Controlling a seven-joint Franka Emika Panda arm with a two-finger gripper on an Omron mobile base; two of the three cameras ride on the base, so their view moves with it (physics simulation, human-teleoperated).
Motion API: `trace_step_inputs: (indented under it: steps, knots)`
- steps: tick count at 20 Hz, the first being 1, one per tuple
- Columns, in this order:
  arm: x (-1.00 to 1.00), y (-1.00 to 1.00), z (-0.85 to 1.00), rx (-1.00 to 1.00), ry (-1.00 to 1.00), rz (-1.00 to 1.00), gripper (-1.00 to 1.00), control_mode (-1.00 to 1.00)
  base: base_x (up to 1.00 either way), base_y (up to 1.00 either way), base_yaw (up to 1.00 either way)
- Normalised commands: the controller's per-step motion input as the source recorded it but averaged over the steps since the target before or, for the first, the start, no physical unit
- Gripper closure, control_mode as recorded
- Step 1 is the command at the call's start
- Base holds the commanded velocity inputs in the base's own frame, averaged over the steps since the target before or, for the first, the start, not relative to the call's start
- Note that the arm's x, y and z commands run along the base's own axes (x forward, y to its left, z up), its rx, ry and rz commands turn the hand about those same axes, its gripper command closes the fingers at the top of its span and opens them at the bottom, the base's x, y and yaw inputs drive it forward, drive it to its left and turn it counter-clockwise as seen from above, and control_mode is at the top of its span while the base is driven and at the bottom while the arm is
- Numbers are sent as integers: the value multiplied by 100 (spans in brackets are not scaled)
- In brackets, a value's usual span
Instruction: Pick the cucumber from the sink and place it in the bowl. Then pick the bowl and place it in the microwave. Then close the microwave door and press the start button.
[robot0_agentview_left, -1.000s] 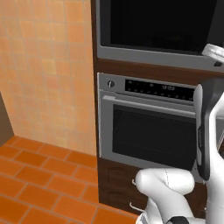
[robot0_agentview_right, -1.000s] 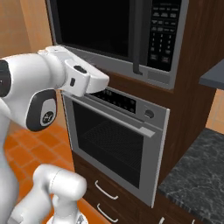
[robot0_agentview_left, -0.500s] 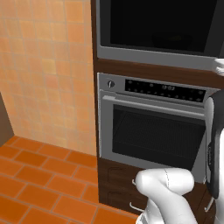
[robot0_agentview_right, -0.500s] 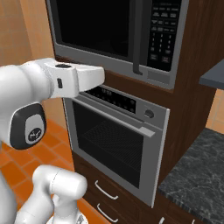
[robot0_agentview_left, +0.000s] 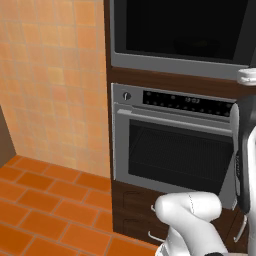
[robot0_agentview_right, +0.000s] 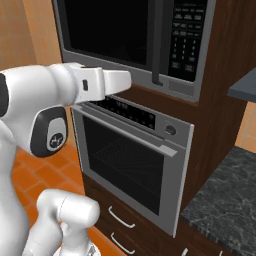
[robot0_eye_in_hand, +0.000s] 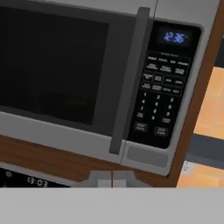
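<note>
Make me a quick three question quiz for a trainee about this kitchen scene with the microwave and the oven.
1. True or false: the microwave door is shut.
2. What sits directly below the microwave? A) a sink B) an oven C) a fridge
3. Fill in: the keypad lies to the ____ of the door handle in the hand view.

Key:
1. True; the dark glass lies flush with the front.
2. B, the oven, door closed.
3. Right. The gripper, jaws shut, sits below the handle.

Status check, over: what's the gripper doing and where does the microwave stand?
Gripper shut, empty, aimed at the silver built-in microwave. Dark-glass microwave door closed. Button panel ahead, untouched. Nothing in the way.
</note>
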Motion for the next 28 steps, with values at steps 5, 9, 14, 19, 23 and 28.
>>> trace_step_inputs:
  steps: [5,9,14,19,23,28]
  knots:
    - [5,-34,6,12,-15,-10,100,-100,0,0,0]
    - [0,-11,18,16,-28,-15,100,-100,0,0,0]
    - [20,0,0,10,-9,-6,100,-100,0,0,0]
    - [25,-16,0,10,0,0,100,-100,0,0,0]
    - [3,-46,0,12,-1,0,100,-100,0,0,0]
    - [9,-9,0,2,0,0,100,-100,0,0,0]
